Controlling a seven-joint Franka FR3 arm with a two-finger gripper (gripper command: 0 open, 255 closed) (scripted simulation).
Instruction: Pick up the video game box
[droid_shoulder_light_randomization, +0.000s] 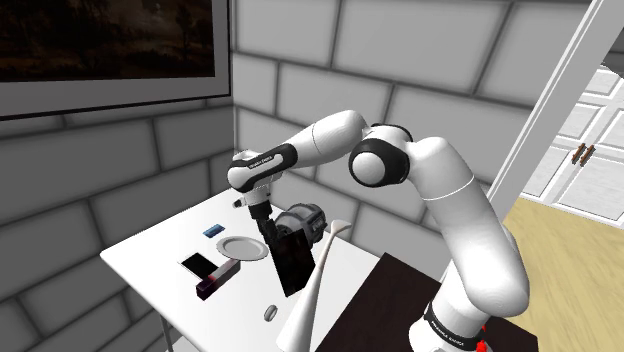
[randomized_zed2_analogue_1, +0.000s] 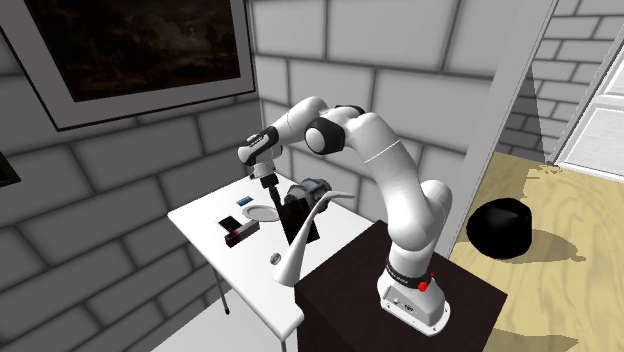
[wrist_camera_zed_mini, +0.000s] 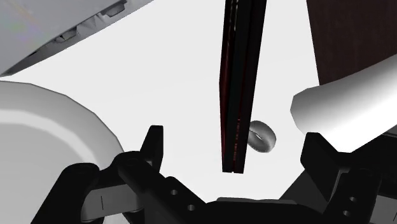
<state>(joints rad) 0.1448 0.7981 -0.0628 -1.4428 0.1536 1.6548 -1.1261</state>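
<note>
The video game box (droid_shoulder_light_randomization: 290, 262) is a thin black case, upright and tilted over the white table (droid_shoulder_light_randomization: 150, 262), just below my black gripper (droid_shoulder_light_randomization: 268, 228). It is also in the second exterior view, box (randomized_zed2_analogue_1: 298, 220) under gripper (randomized_zed2_analogue_1: 272, 196). In the wrist view the box (wrist_camera_zed_mini: 240, 83) shows edge-on with a dark red seam. Its near end lies between the fingers of my gripper (wrist_camera_zed_mini: 235, 145). The fingers stand wide apart, with a gap to the box on each side. I cannot tell whether its lower end rests on the table.
A white plate (droid_shoulder_light_randomization: 243, 247), a small blue item (droid_shoulder_light_randomization: 211, 230), a flat black item with a thin white edge (droid_shoulder_light_randomization: 198, 262) and a dark maroon block (droid_shoulder_light_randomization: 215, 280) lie on the shoulder view's left of the box. A metal ring (droid_shoulder_light_randomization: 271, 313) and a tall white curved piece (droid_shoulder_light_randomization: 312, 290) stand close by, with a grey device (droid_shoulder_light_randomization: 300, 218) behind.
</note>
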